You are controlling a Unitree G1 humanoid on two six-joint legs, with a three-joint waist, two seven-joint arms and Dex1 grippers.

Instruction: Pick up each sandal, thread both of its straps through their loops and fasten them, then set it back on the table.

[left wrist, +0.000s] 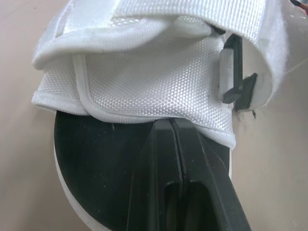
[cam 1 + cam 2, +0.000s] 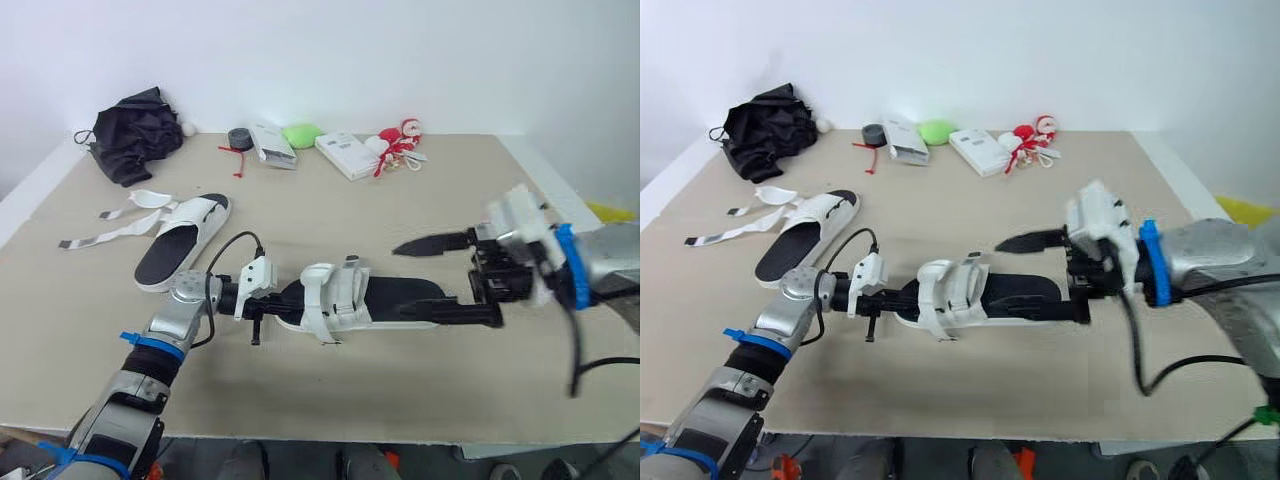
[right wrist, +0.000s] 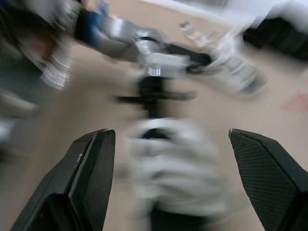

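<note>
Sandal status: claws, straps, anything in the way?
Left claw shut, tips on sandal insole. Right claw open at its other end. Straps look closed. Second sandal unstrapped, well aside.

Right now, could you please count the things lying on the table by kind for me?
Sandals: 2
White packets: 2
Black cloth: 1
Tape roll: 1
Green lump: 1
Red-and-white toy: 1
White ball: 1
Total: 9

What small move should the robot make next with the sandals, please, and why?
Probably close the right gripper on the far end of the near sandal: its straps look fastened, it lies on the table, and the right gripper is open. The other sandal has loose straps.
</note>
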